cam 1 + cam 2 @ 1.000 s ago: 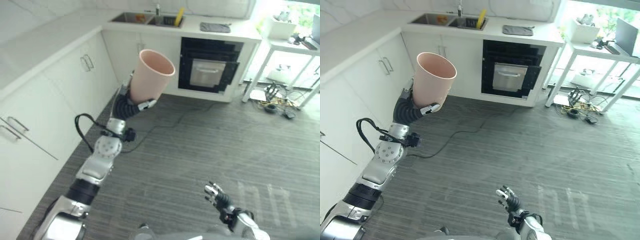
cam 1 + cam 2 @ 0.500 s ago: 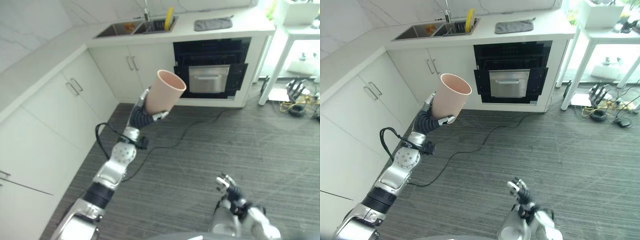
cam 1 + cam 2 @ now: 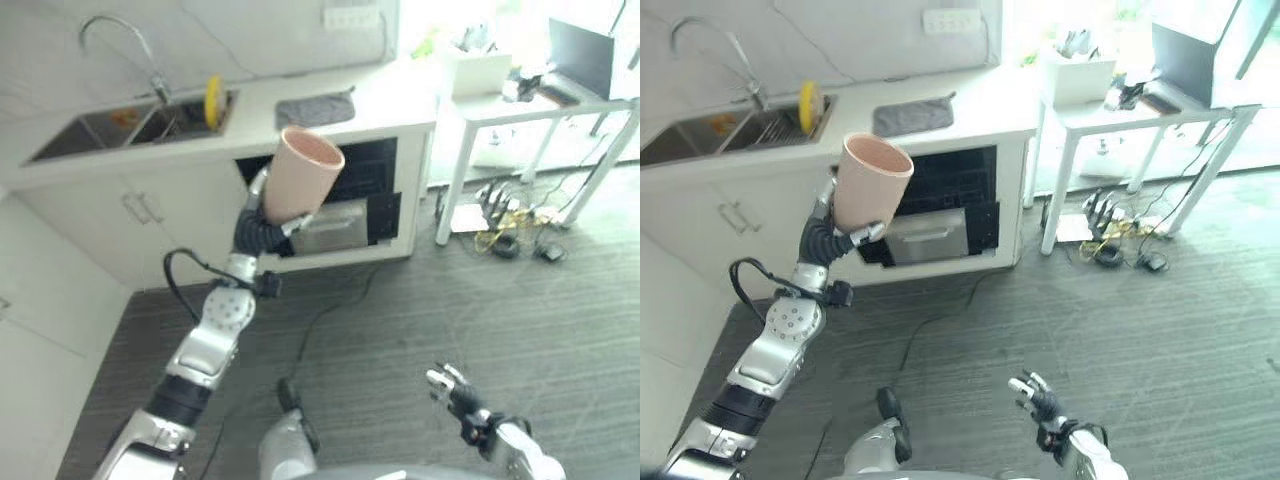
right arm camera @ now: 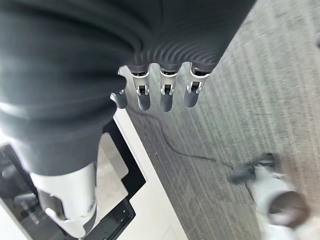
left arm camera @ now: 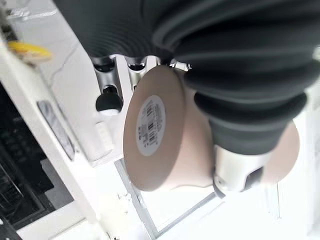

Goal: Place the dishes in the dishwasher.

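Left robot hand (image 3: 262, 215) grips the pink cup (image 3: 303, 176) upright; right robot hand (image 3: 1040, 402) hangs open, empty

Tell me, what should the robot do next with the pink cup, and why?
Probably carry it closer to the dishwasher. The left hand holds the pink cup high in the air, upright, in front of the dark machine under the counter, but not inside. The right hand hangs low, empty and open.

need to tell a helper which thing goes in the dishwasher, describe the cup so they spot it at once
Start at the white counter with the sink; the dark dishwasher sits under it. In front of that, the left hand holds up a tall pink cup, mouth upward. It is the only pink thing, held in the air.
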Tool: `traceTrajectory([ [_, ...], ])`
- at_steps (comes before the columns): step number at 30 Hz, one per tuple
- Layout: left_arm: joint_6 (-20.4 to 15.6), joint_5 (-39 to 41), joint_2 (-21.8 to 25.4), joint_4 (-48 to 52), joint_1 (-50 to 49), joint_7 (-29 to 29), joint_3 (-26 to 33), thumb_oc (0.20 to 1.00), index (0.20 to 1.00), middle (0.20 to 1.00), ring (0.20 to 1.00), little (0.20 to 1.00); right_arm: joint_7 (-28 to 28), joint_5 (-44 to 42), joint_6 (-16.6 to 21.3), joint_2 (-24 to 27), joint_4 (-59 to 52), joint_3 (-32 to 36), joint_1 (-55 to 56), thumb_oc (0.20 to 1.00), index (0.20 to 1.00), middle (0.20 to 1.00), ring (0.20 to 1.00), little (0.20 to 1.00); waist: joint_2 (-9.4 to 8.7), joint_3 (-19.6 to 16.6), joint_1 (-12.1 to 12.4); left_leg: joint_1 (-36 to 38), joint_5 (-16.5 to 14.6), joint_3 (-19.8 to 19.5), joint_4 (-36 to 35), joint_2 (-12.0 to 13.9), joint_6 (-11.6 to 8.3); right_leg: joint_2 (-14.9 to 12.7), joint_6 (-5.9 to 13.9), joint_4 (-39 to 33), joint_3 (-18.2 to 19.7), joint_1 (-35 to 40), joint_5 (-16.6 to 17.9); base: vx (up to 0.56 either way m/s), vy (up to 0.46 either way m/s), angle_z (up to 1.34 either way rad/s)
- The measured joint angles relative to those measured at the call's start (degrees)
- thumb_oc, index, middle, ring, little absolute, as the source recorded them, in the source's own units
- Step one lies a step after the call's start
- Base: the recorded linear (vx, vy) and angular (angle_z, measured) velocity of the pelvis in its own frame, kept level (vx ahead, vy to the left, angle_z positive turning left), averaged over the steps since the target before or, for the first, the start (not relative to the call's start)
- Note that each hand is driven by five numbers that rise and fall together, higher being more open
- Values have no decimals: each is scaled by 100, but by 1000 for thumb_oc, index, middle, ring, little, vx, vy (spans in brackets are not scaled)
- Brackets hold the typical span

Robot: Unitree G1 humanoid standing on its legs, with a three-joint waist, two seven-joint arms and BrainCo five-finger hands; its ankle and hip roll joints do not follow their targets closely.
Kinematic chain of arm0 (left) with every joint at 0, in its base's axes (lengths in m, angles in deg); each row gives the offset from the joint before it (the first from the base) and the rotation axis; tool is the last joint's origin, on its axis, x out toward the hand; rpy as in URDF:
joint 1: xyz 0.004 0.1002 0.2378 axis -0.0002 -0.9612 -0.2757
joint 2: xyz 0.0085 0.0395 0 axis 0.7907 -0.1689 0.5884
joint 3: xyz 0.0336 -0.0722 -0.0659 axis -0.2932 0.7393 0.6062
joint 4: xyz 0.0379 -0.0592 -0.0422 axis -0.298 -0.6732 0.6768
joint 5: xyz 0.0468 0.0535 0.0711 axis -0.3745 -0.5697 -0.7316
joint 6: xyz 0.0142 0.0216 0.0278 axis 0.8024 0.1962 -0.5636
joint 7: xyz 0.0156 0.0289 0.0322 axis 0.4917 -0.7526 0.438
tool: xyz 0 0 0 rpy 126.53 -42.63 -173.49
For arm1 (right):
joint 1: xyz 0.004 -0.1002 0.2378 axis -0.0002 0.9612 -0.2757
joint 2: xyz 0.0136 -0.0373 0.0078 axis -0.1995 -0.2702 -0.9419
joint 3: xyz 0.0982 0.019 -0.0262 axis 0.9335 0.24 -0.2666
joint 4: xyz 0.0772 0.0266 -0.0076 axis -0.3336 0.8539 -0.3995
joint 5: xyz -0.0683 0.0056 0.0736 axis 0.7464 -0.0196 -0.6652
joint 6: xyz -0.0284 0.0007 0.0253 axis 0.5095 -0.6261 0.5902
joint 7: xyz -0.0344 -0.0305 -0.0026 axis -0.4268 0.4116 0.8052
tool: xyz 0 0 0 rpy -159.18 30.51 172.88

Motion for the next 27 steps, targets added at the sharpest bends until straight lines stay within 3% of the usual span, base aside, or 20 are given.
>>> traceTrajectory([
  [1,45,-126,79,-377,-321,42,110,200,200,200,200,200,37,59,-152,-170,285,-156,111,1000,1000,1000,1000,1000,-522,-42,-9,867,-655,470,-245,-309,-466,-734,-18,1316,-224,-103,-314,470,283,-94],
  [2,146,-126,227,-444,-93,67,118,200,200,200,200,200,26,112,-168,-352,413,-187,100,1000,1000,1000,1000,1000,-840,-116,-217,1196,-545,388,-970,-767,-391,-1000,-145,1488,-396,-505,-707,784,496,-3],
  [3,147,-124,459,-442,639,135,145,200,200,200,200,200,62,107,-188,-511,536,-262,-299,1000,1000,1000,1000,1000,-1005,-13,-170,1452,-570,268,-1231,-1016,-314,-908,-170,754,-402,-851,-557,675,449,126],
  [4,133,-113,609,-450,1119,240,124,200,200,200,200,200,112,112,-133,-703,492,-262,-589,1000,1000,1000,1000,1000,-1045,-1,-51,1486,-962,70,-801,-1144,-425,-940,-186,944,-437,-949,-137,645,377,116],
  [5,38,-109,636,-477,1321,277,135,200,200,200,200,200,138,112,-84,-659,485,-206,-780,1000,1000,1000,1000,1000,-866,68,51,1701,-1246,-45,-709,-1160,-456,-1149,-222,1838,-298,-1136,-77,342,134,85],
  [6,28,-108,628,-469,1318,278,129,200,200,200,200,200,140,111,-80,-635,481,-203,-818,1000,1000,1000,1000,1000,-805,66,65,1770,-1285,-93,-747,-1194,-430,-1197,-222,2083,-224,-1210,30,328,105,55],
  [8,43,-106,725,-262,1286,296,136,200,200,200,200,200,182,114,-57,-628,535,-191,-915,1000,1000,1000,1000,1000,-655,73,261,2032,-1291,-129,-1147,-1374,-438,-1370,269,2707,174,-1560,409,150,-48,16],
  [9,55,-108,771,-100,1286,292,155,200,200,200,200,200,177,115,-59,-660,522,-186,-914,1000,1000,1000,1000,1000,-589,69,260,2082,-1093,-95,-1392,-1370,-455,-1431,352,2892,247,-1760,282,73,-171,-4],
  [10,64,-107,761,27,1289,279,183,200,200,200,200,200,161,115,-58,-682,514,-194,-907,1000,1000,1000,1000,1000,-564,81,303,2086,-1057,-103,-1507,-1330,-501,-1357,302,2469,150,-1836,79,48,-232,3],
  [12,82,-112,735,76,1319,222,181,200,200,200,200,200,126,113,-54,-699,514,-242,-876,1000,1000,1000,1000,1000,-657,180,322,2088,-1005,-140,-1640,-1185,-571,-1178,179,757,-99,-1848,56,20,-228,-6],
  [14,97,-128,648,-128,1318,145,102,200,200,200,200,200,138,112,-27,-637,513,-245,-860,1000,1000,1000,1000,1000,-722,286,148,2116,-953,-311,-1826,-1095,-643,-1107,339,-553,110,-1929,597,15,-226,25],
  [15,165,-135,710,-427,1265,128,46,200,200,200,200,200,167,111,20,-669,511,-246,-804,1000,1000,1000,1000,1000,-999,368,9,2369,-880,-366,-1943,-1083,-771,-1261,297,-640,290,-2149,1591,35,-383,42],
  [16,128,-138,704,-470,1230,124,55,200,200,200,200,200,172,108,35,-680,557,-241,-785,1000,1000,1000,1000,1000,-1070,370,33,2421,-890,-423,-2004,-1030,-973,-1289,338,-562,198,-2157,1708,62,-421,57],
  [17,125,-139,580,-423,1200,122,87,200,200,200,200,200,239,107,39,-672,588,-230,-785,1000,1000,1000,1000,1000,-1102,397,98,2454,-931,-545,-1974,-944,-1124,-1158,59,-753,41,-1984,1715,83,-121,41],
  [18,128,-148,416,-187,1068,123,88,200,200,200,200,200,275,105,67,-522,570,-194,-911,1000,1000,1000,1000,1000,-803,438,230,2430,-932,-544,-1956,-605,-1255,-757,-105,-1008,-110,-1862,1731,107,-134,27],
  [20,129,-156,416,15,1071,140,129,200,200,200,200,200,333,105,61,-365,571,-186,-1178,1000,1000,1000,1000,1000,-493,447,240,2489,-811,-530,-2108,-346,-1428,-447,-300,-1239,-208,-1740,1805,81,-107,-1],
  [21,128,-154,414,115,1104,173,140,200,200,200,200,200,382,102,62,-285,576,-83,-1244,1000,1000,1000,1000,1000,-424,460,177,2611,-726,-410,-2074,-223,-1541,-283,-371,-1460,-236,-1500,1839,22,-57,-1],
  [24,123,-149,402,203,1138,203,152,200,200,200,200,200,390,102,119,-155,573,36,-1236,1000,1000,1000,1000,1000,-320,413,124,2656,-727,-330,-2119,-182,-1545,-231,-379,-1487,-249,-1453,1793,3,-18,0],
  [27,128,-143,406,201,1137,275,183,200,200,200,200,200,381,103,112,-199,635,12,-1041,1000,1000,1000,1000,1000,-398,412,96,2673,-733,-237,-2208,-247,-1556,-311,-349,-1480,-272,-1464,1796,10,-7,5],
])
